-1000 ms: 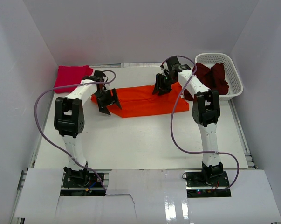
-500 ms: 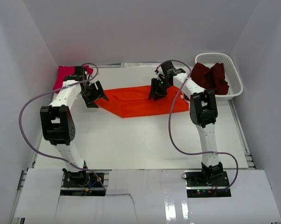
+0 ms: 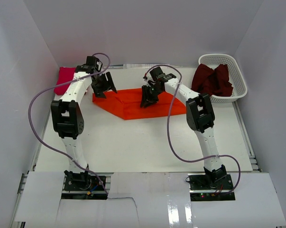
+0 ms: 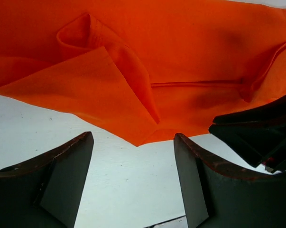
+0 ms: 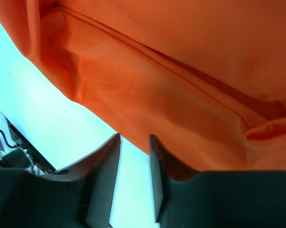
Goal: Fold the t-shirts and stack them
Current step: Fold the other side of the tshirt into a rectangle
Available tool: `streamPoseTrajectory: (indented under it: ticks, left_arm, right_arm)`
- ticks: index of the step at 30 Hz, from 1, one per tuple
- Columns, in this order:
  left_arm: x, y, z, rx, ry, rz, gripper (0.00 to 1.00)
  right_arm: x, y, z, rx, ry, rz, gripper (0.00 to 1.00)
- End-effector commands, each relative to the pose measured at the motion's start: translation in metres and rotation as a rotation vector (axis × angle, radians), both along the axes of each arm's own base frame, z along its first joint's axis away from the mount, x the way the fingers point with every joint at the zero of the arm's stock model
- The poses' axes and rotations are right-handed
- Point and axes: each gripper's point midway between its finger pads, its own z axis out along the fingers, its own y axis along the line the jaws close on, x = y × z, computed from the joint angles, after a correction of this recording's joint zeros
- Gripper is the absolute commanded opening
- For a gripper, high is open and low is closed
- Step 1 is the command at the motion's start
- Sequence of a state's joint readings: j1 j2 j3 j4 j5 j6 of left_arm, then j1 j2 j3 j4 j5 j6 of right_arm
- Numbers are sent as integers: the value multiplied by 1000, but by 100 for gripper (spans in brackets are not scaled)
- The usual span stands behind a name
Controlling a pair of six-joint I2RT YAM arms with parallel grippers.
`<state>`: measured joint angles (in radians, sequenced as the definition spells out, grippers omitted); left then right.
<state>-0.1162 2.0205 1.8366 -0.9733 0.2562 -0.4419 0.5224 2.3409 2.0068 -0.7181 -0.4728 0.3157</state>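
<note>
Room: white-walled booth around a white table (image 3: 133, 142), with two arms reaching in from its near edge.
Orange tee (image 3: 128, 108): lies flat at the far middle of the table, partly folded (a flap is doubled over near its left end). It looks like the shirt in hand.
Left pincer (image 4: 133, 137): open with nothing between its fingers, hovering just off the tee's pointed left corner, probably placed to take that corner.
Right pincer (image 5: 133, 137): low over the tee's middle, fingers close together with bare table showing between them. No cloth is pinched.
Magenta tee (image 3: 64, 78): folded at the far left corner, likely the base of the stack.
Maroon tee (image 3: 211, 80): heaped in the basket (image 3: 241, 84) at far right, not yet folded.
</note>
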Motion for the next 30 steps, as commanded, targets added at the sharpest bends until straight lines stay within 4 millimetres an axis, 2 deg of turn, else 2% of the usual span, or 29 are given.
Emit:
streamPoseTrajectory:
  ticks: [1,3,4,5,6,8,13,15,22,26,30]
  left_arm:
    - [5,-7,8,43,-23,-23,79]
    - [5,-15,-2,53,2,-42,77]
    - [6,-24,1,63,-9,-60,76]
    - [6,-25,-2,87,-5,-63,75]
    - [7,-27,-9,109,9,-70,75]
    - [12,-33,-7,143,-7,-85,75]
    - [23,-15,-19,278,-7,-47,75]
    - [27,-17,-19,275,-19,-45,75]
    - [31,-60,-18,196,-62,-164,75]
    - [30,-68,-28,194,-48,-185,75]
    - [25,-68,-45,203,-14,-196,75]
  right_arm:
    - [7,7,-4,21,-5,-5,27]
    - [5,9,-12,15,10,-5,15]
    - [4,9,-14,8,13,-6,10]
    - [4,9,-17,3,14,-8,9]
    - [2,9,-22,-4,24,-7,9]
    - [1,8,-26,-8,31,-8,9]
    - [-7,8,-38,-14,52,2,9]
    - [-8,8,-41,-18,57,3,9]
    - [-11,9,-51,-28,73,9,9]
    - [-12,10,-51,-27,72,11,9]
    - [-12,9,-51,-27,73,11,9]
